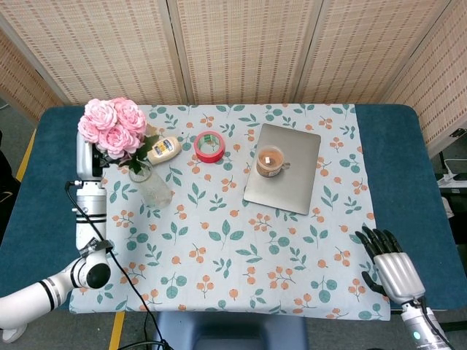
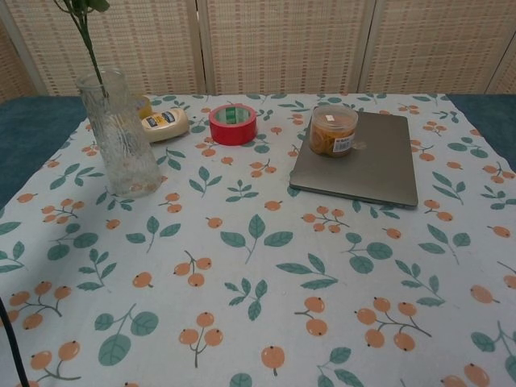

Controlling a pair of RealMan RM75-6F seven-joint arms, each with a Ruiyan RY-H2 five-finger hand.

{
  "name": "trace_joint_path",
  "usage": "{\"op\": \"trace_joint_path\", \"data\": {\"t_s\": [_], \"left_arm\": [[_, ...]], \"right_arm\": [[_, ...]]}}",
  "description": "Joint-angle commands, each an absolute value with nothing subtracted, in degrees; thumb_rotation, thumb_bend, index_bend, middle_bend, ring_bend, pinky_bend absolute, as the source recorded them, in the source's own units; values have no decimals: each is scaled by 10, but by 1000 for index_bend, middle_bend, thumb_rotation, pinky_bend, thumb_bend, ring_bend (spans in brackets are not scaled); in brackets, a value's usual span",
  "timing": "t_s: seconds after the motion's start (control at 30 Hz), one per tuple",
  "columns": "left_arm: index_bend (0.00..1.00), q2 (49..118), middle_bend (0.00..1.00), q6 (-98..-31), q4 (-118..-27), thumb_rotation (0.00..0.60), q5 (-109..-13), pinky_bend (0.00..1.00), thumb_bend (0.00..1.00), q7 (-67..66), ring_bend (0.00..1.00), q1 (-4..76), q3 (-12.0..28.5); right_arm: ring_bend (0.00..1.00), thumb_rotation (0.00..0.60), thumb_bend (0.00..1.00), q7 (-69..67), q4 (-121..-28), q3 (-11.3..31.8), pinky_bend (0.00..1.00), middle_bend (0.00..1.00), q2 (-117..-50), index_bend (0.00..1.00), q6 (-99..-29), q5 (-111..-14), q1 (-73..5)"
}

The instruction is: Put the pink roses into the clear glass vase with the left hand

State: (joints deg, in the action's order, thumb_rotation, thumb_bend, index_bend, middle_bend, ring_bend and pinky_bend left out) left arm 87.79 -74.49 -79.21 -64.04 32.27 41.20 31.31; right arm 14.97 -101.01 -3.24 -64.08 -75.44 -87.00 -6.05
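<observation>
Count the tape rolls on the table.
2: a red roll beside the laptop, and a tan one at the far left, mostly hidden behind the roses and vase.

left robot hand [image 1: 93,154] hidden behind pink roses [image 1: 113,125]; chest view cuts blooms off; stem tip unclear

vase [image 2: 119,133] stands upright at the table's [image 1: 398,168] far left on the tablecloth [image 1: 233,240], roses [image 1: 113,126] directly above its mouth with the stem [image 2: 87,44] reaching down to the rim; whether the tip is inside, can't tell. behind the vase lie a squeeze bottle [image 2: 164,123] and a tape roll [image 2: 144,106] at its left, with another tape roll [image 2: 233,123] to the bottle's right, then the laptop [image 2: 363,161] further right with a jar [image 2: 333,130] on its rear-left corner. left hand [image 1: 93,154] sits just left of the vase under the blooms, right hand [image 1: 387,262] at the near right corner, well apart from everything.
</observation>
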Motion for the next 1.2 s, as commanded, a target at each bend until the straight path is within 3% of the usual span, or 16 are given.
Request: {"op": "trace_joint_path", "data": {"t_s": [0.03, 0.13, 0.23, 0.3, 0.37, 0.43, 0.5, 0.8, 1.07, 1.2], "left_arm": [[745, 896, 805, -736, -761, 600, -656, 302, 583, 338, 591, 409, 291], [503, 909, 652, -733, -736, 600, -682, 281, 541, 369, 482, 405, 269], [194, 911, 401, -725, -723, 600, -708, 186, 489, 396, 250, 399, 247], [65, 906, 253, -718, -724, 600, -722, 132, 462, 405, 118, 392, 230], [7, 898, 140, -715, -726, 600, -735, 100, 449, 401, 33, 383, 212], [0, 891, 40, -712, -730, 600, -741, 82, 436, 394, 0, 376, 200], [0, 884, 5, -709, -735, 600, -744, 74, 433, 386, 0, 368, 190], [0, 843, 0, -705, -770, 600, -741, 62, 429, 372, 0, 334, 173], [0, 819, 0, -753, -776, 600, -771, 62, 410, 342, 0, 293, 149], [0, 818, 0, -778, -761, 572, -787, 62, 396, 302, 0, 272, 127]], "right_arm": [[0, 600, 295, 150, -1010, -33, 0, 0, -641, 0, -755, -871, -60], [0, 600, 295, 146, -1009, -33, 0, 0, -642, 0, -758, -875, -60], [0, 600, 295, 145, -1007, -33, 0, 0, -643, 0, -757, -875, -60], [0, 600, 295, 144, -1006, -33, 0, 0, -643, 0, -755, -876, -61], [0, 600, 295, 145, -1006, -34, 0, 0, -643, 0, -754, -877, -61], [0, 600, 295, 145, -1006, -35, 0, 0, -643, 0, -754, -878, -62], [0, 600, 295, 146, -1005, -35, 0, 0, -644, 0, -755, -879, -61], [0, 600, 295, 143, -1006, -38, 0, 0, -642, 0, -757, -885, -60], [0, 600, 295, 144, -1007, -39, 0, 0, -642, 0, -756, -888, -61], [0, 600, 295, 144, -1008, -40, 0, 0, -642, 0, -757, -890, -60]]}}
